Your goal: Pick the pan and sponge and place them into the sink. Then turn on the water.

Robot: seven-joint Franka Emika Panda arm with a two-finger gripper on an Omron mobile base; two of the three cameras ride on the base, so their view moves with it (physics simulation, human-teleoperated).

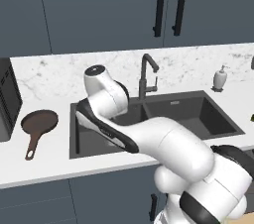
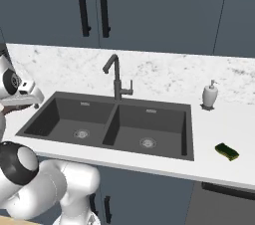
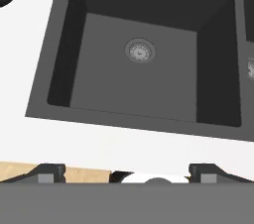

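Both sink (image 2: 187, 134) basins hold nothing; tool (image 3: 127, 172) jaws apart above the left one.

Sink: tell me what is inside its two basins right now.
The sink holds only a round silver drain in each basin; no pan, sponge or water there. The arm covers part of the left basin's floor in the left base view, but the hand view shows it bare.

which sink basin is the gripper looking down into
The left basin of the sink, the one nearer the pan. Its round drain sits mid-view above the gripper; the right basin barely shows.
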